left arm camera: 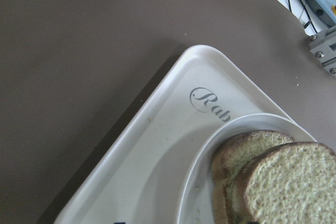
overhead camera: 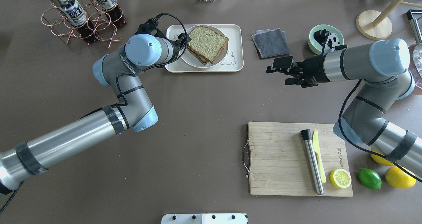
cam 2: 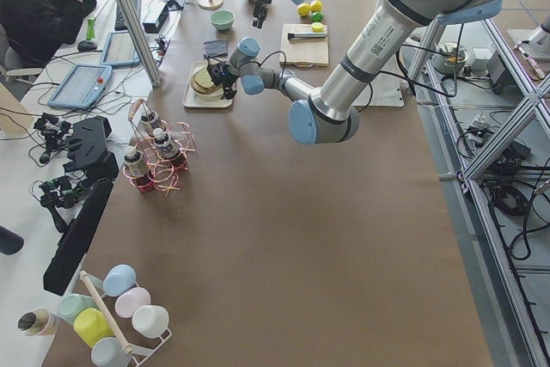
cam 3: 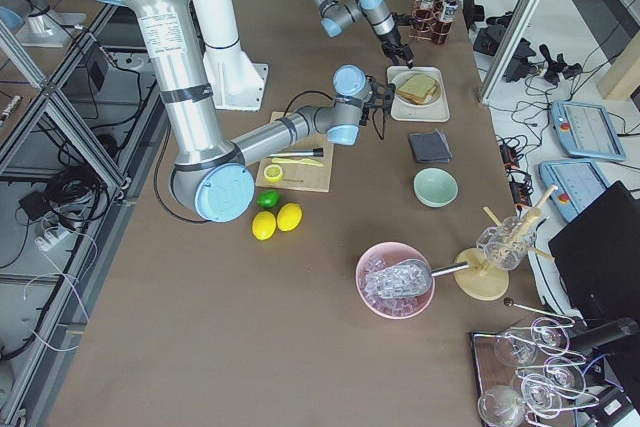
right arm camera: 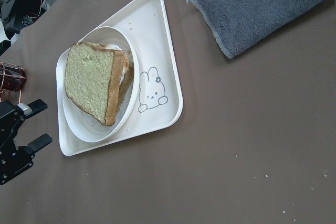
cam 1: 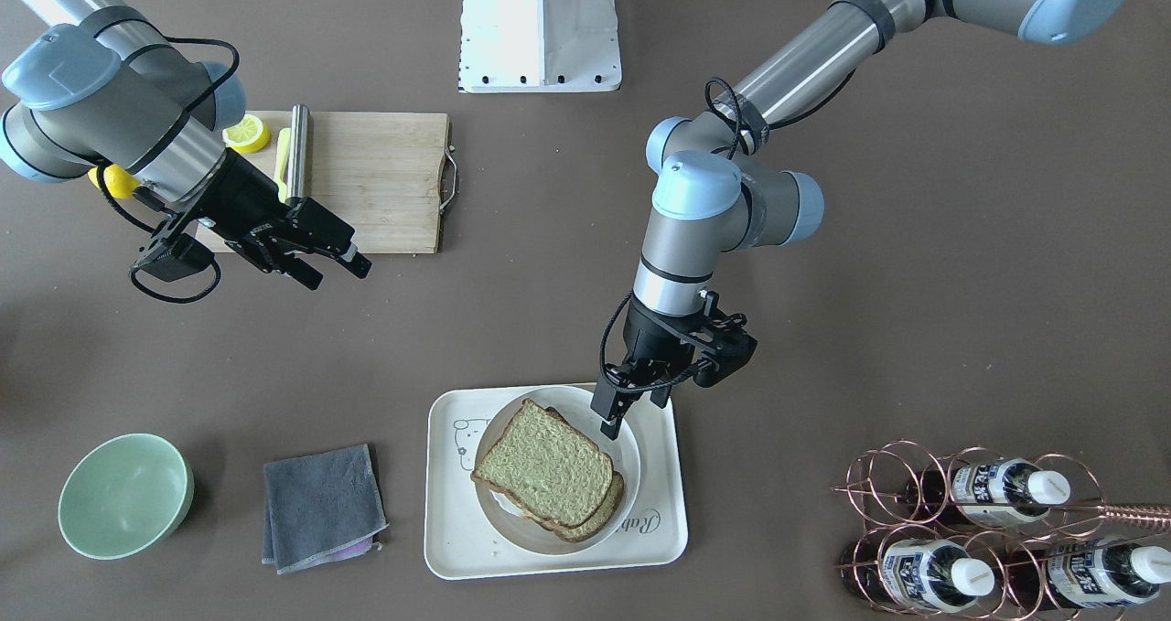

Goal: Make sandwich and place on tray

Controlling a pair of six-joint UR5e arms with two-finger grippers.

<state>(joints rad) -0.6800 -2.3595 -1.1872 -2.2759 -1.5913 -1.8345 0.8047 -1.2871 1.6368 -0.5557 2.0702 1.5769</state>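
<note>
- Nearest the robot, a wooden cutting board [overhead camera: 280, 158] lies on the brown table [overhead camera: 197, 118] on the right arm's side. On it are a steel muddler [overhead camera: 312, 161], a yellow-green plastic knife [overhead camera: 318, 158] just beside the muddler, and a lemon half [overhead camera: 340, 178] with its cut face up.
- Just off the board's outer edge sit a lime [overhead camera: 370, 178] and a whole lemon [overhead camera: 400, 177]. A second lemon is partly hidden behind the right arm.
- Farther out, the right gripper [cam 1: 340, 276] hangs over bare table between the board and the grey cloth [overhead camera: 271, 42]. Its two fingers are spread apart with nothing between them.
- The left gripper [right arm camera: 34, 125] sits at the tray's short end on the bottle side, close to the plate's rim. Its jaws are parted and it holds nothing.
- The cream-white tray [cam 1: 654, 511] lies along the far side of the table. A round white plate [right arm camera: 89, 129] rests on it.
- The sandwich [cam 1: 549, 470] lies on that plate, its two brown-crusted slices stacked slightly askew, with a bit of white showing between them.
- Beside the tray is the folded cloth, and past it a pale green bowl [cam 1: 125, 496].
- At the tray's other end, a copper wire rack [cam 1: 1130, 514] holds capped bottles [overhead camera: 73, 14].
</note>
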